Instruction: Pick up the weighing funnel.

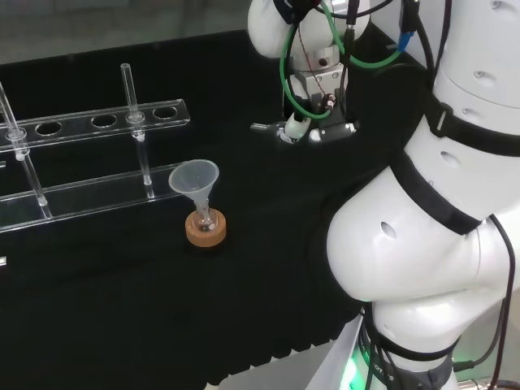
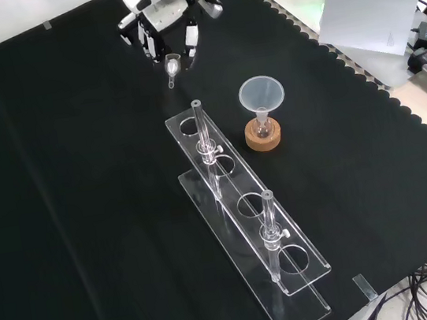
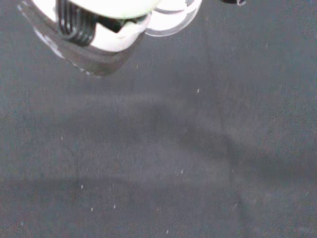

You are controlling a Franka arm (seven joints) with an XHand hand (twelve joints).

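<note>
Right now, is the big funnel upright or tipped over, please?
Upright: the funnel stands mouth up, stem in the small flask on the cork ring.

A laboratory bench: black cloth (image 2: 87, 225) covers it, and on it stand a clear plastic rack (image 2: 236, 182) with round holes and a funnel (image 2: 261, 94) stemmed into a small flask (image 2: 262, 128) on a cork ring (image 2: 263, 142). A white robot arm (image 1: 422, 244) with green cables (image 1: 286, 57) stands at it.

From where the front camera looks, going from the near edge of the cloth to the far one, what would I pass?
Clear rack → funnel standing in its small flask on the cork ring → weighing funnel → the hand.
</note>
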